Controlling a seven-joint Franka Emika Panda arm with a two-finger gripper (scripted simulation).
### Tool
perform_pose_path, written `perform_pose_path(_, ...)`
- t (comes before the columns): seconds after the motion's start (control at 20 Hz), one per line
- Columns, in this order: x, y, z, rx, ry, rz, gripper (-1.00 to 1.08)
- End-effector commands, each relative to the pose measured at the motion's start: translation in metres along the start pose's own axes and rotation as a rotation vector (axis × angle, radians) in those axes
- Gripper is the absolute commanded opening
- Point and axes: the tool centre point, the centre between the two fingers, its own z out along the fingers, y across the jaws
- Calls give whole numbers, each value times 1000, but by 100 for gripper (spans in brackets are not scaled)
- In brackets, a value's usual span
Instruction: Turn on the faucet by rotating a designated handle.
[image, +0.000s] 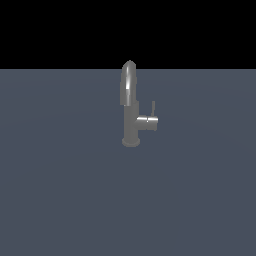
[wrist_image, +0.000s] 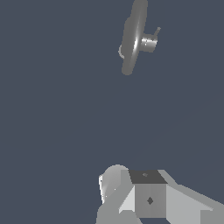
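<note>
Counter (image: 60, 190) is a flat grey-blue surface, bare on all sides of the faucet (image: 131, 117); its far edge meets black background just behind the spout top. The faucet stands upright on its round base, mid-counter, spout arching toward the camera. Side stub sticks out to the exterior view's right, with the handle (image: 153, 108) upright at its end, thin rod, free on every side. Tool isn't in the exterior view. Wrist view shows grey arm parts (wrist_image: 148, 197) well apart from the faucet (wrist_image: 133, 37) and handle (wrist_image: 156, 31); no fingers visible, so can't tell whether it's apart or together. Nothing touches the faucet.
</note>
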Motion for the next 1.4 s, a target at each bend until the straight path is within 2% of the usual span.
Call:
perform_pose_path(0.0,0,0,0,0,0,0,-100)
perform_pose_path(0.35,7,0,0,17,-14,17,-100)
perform_pose_path(0.65,24,0,0,59,-49,59,-100)
perform_pose_path(0.9,47,1,1,116,-96,114,-100)
perform_pose_path(1.35,100,9,8,251,-208,247,-100)
